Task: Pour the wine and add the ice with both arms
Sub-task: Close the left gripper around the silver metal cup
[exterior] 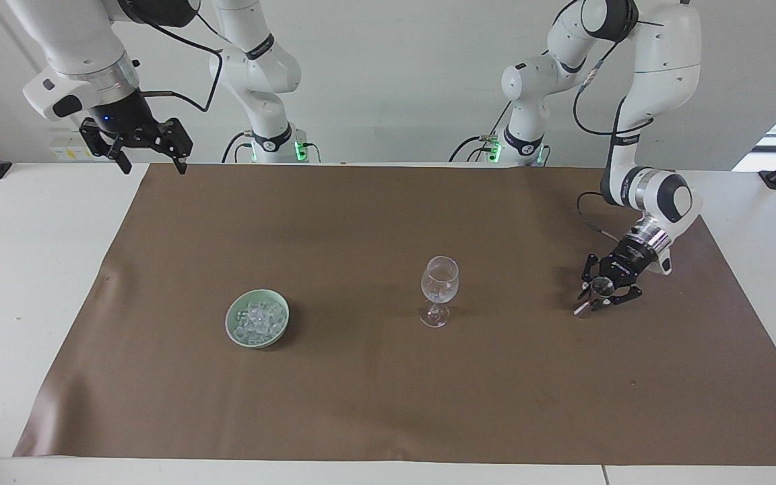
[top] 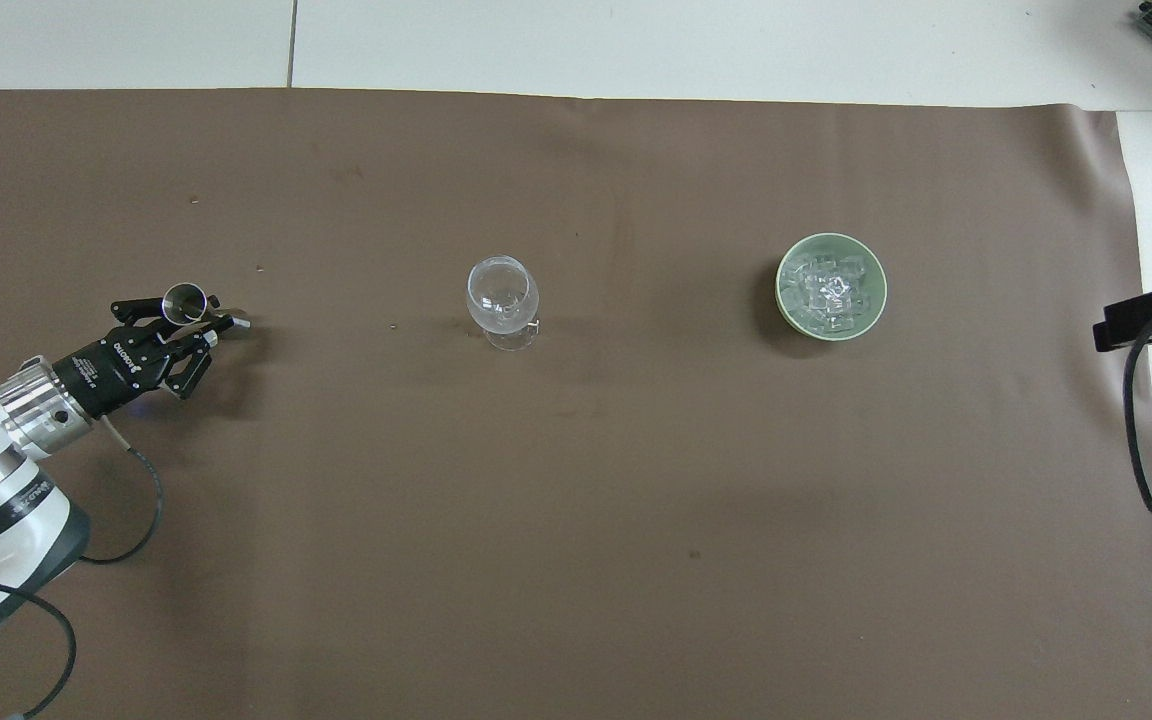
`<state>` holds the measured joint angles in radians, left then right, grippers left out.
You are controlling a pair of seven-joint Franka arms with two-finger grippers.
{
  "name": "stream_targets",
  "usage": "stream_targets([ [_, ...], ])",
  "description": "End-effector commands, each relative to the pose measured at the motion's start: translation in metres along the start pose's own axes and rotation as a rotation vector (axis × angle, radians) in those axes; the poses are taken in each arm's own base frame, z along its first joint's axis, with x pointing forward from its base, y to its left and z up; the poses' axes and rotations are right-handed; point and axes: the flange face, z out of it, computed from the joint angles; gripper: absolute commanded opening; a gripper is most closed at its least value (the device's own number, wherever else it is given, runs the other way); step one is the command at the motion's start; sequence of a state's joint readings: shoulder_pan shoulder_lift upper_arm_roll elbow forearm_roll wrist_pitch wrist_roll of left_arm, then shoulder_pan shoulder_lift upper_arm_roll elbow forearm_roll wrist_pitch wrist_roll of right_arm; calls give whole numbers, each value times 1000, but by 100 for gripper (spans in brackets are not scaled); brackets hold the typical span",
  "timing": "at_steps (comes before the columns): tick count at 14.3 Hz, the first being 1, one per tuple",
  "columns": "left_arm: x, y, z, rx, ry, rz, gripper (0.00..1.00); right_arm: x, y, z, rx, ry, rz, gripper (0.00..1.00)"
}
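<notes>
A small metal measuring cup [exterior: 595, 294] [top: 183, 298] stands on the brown mat at the left arm's end of the table. My left gripper [exterior: 601, 297] [top: 204, 322] is low over the mat and shut on the cup's waist. An empty-looking wine glass [exterior: 440, 279] [top: 503, 290] stands upright mid-mat. The ice [exterior: 258, 318] [top: 829, 292] is heaped in a green bowl [exterior: 232, 323] [top: 782, 290] toward the right arm's end. My right gripper [exterior: 149, 164] hangs open and empty, high by the middle of the mat's right edge. Wine is out of view.
The brown mat [exterior: 361, 391] [top: 576, 500] covers most of the white table [exterior: 24, 269]. Wide bare stretches of mat lie between the cup, the glass and the bowl. A black cable [top: 1136, 440] hangs at the right arm's end.
</notes>
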<state>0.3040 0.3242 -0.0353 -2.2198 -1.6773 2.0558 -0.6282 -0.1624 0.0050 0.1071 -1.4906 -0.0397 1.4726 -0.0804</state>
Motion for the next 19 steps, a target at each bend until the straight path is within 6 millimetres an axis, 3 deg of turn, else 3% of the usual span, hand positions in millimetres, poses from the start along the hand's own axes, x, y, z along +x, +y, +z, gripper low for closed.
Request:
stream_targets([
  [1,3,-3,0,-21,2,-6,0,-5,-2,0,14,4,13,100],
  [13,-14,-1,8,14,-45,-5,0,-5,-2,0,14,4,13,100],
  [15,-32,2,13,25,-40,-16,0,-5,-2,0,14,4,13,100],
  [19,-77,-15,40,32,14,19,0,-5,-2,0,14,4,13,100],
])
